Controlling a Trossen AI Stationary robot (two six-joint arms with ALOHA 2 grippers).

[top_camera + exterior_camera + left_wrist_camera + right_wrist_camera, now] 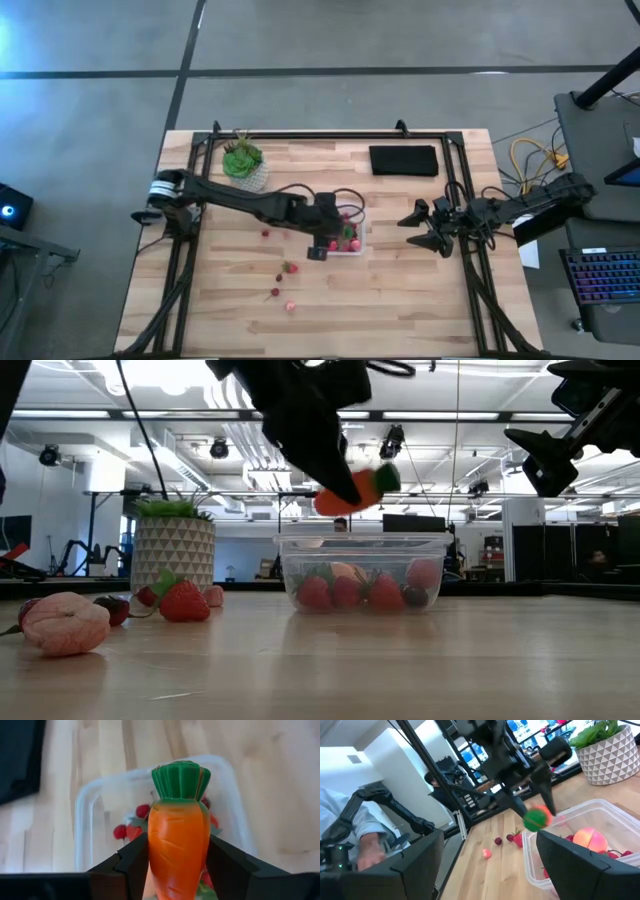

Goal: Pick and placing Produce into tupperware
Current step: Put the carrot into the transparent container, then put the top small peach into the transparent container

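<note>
Clamped between the two dark fingers (132, 867) of the left gripper (177, 865) is a small orange plastic carrot with a green ribbed top (179, 832), its leafy end pointing away from the wrist. Both fingers press flat against the carrot's sides. Directly beyond it lies the square clear plastic tupperware with rounded corners (82, 820), and several small red strawberry pieces (120, 831) show on its floor.

From table height, the carrot (350, 488) hangs just above the container's rim (362, 542), apart from it, with the left gripper (335, 460) reaching down from above. Inside the clear walls sit red strawberries (345, 592) and a larger pink-red round fruit (425, 573).

Outward from the container, loose produce lies on the wooden table (400, 660): a pale pink rounded piece (65, 624) nearest the low camera, a dark red piece (112, 608) just beside it, and a red strawberry with a green leaf (183, 600) farther back. From above, scattered red pieces (290, 268) lie on the near side of the tupperware (355, 248), towards the left.

A green leafy plant in a pale patterned pot (243, 163) stands near the table's far left corner, and a black rectangular pad (404, 160) lies at the far right.

The right gripper (432, 227) hovers above the table to the right of the container, well apart from it, its fingers (580, 862) spread wide with nothing between them. Beyond the table's edge, the right wrist view catches a person's pale sleeve (337, 812).
</note>
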